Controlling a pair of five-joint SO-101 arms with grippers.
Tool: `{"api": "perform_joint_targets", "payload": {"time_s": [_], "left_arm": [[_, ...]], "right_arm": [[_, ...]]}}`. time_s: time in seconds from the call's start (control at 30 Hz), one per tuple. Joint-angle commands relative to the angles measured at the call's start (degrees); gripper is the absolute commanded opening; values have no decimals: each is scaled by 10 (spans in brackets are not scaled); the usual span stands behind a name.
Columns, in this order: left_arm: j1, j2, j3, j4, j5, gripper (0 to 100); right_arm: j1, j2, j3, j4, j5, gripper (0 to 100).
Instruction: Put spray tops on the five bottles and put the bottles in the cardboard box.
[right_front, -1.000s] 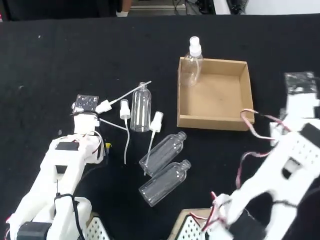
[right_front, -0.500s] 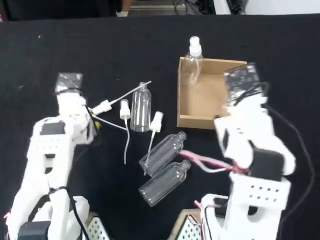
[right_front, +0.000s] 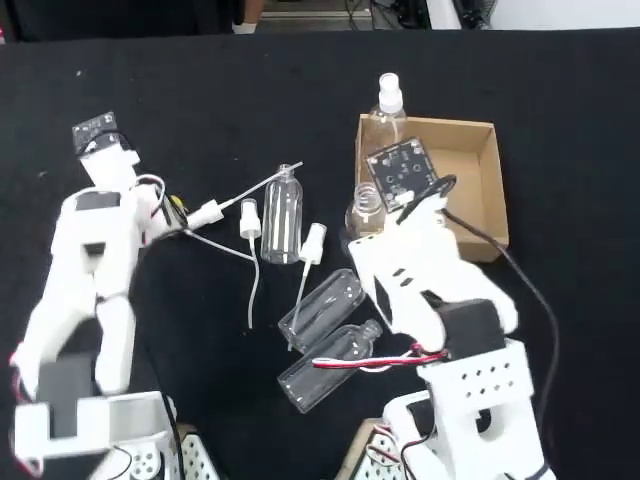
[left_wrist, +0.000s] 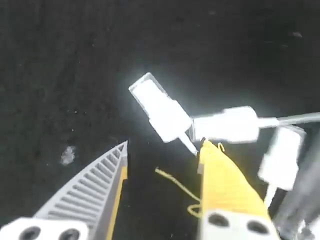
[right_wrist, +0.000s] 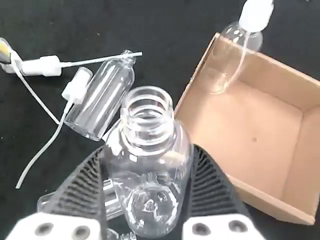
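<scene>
Right wrist view showed the right hand (right_wrist: 150, 152) clamped around an uncapped bottle (right_wrist: 148, 125), which stood upright just beside the box (right_wrist: 265, 140). The left hand (left_wrist: 165, 146) hung open over loose spray tops (left_wrist: 161, 112) on the counter (left_wrist: 75, 60), perhaps grazing one.

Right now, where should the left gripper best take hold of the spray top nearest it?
Take the spray top by its blocky head, jaws across its width, coming from above: it lies flat on the table, and its thin tube would probably bend.

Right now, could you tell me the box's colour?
Brown; the cardboard box shows best in the right wrist view.
</scene>
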Motion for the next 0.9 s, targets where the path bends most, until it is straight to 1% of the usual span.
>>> {"api": "perform_joint_targets", "payload": {"time_s": [0.0, 0.1, 0.23, 0.47, 0.63, 0.7, 0.8, 0.87], "left_arm": [[-5, 111, -171, 95, 69, 225], [-4, 177, -257, 163, 112, 225], [-8, 258, -354, 216, 147, 225], [-7, 353, -487, 292, 149, 221], [-8, 398, -537, 346, 149, 216], [-8, 407, -549, 361, 149, 162], [-8, 410, -560, 377, 148, 16], [-7, 409, -572, 396, 143, 59]], "right_arm": [[-5, -19, 8, -33, -6, 10], [-7, -19, 17, -35, -6, 10], [-8, -19, 22, -35, -6, 10], [-8, -19, 34, -36, -5, 10], [-7, -19, 34, -36, -5, 10], [-6, -19, 35, -36, -5, 10], [-6, -19, 35, -36, -5, 10], [-6, -19, 35, -36, -5, 10]]}}
